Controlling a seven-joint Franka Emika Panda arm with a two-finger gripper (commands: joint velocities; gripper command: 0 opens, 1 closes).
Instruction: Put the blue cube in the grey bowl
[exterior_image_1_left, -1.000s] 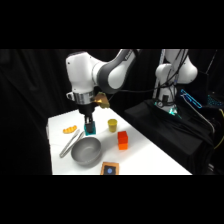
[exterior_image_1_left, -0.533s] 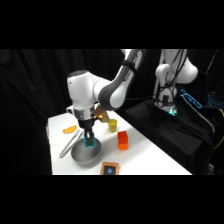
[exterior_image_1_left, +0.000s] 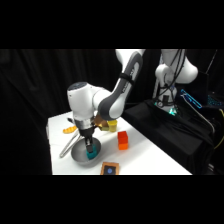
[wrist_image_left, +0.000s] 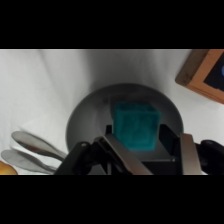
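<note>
Orange-red block (exterior_image_1_left: 122, 140) upright on white table (exterior_image_1_left: 150, 160). Wood-framed tile (exterior_image_1_left: 109, 168) (blue face) nearer the camera than the block. Metal tongs (exterior_image_1_left: 66, 148) well left of the block.

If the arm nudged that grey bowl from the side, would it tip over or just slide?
Probably slide. The grey bowl looks wide and shallow, so it sits low and should resist tipping. The smooth white table suggests little grip, so a light push may send it skating. The blue cube, held inside it, shows its walls are low.
</note>
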